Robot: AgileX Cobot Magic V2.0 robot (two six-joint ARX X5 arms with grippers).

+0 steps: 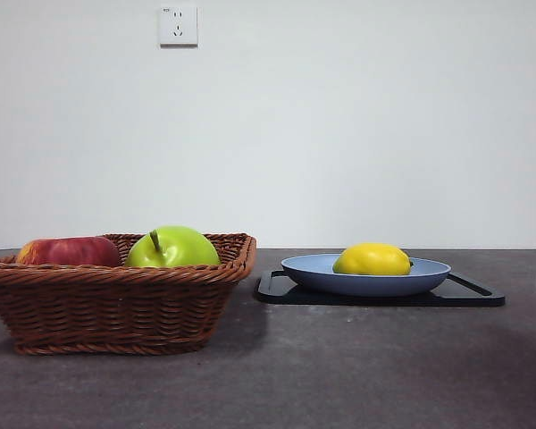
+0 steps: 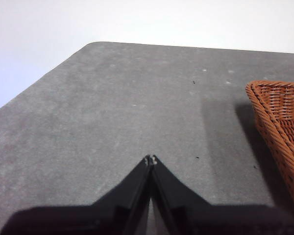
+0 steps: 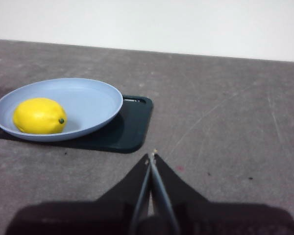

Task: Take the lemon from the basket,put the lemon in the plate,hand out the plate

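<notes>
Front view shows the grey counter (image 1: pixel 339 384) carrying everything, with the wicker basket (image 1: pixel 116 304) as the biggest object, sitting at about 8 o'clock in the frame. A green apple (image 1: pixel 172 248) and a red apple (image 1: pixel 69 251) remain inside it, which suggests only the task's fruit was lifted out. At roughly 4 o'clock lies a flat black tray (image 1: pixel 464 293), and the plate (image 1: pixel 308 270) rests on top of it, raised a little off the counter, probably so its rim is easier to get under when it is handed out. The lemon (image 1: pixel 372 259) lies inside the plate, toward one side of it rather than dead centre.

Neither arm appears in this view. The left gripper (image 2: pixel 150 159) is clenched on nothing, over bare counter just beside the basket's corner. The right gripper (image 3: pixel 151 156) is likewise closed and empty, near the tray's end, seemingly best placed for the plate.
</notes>
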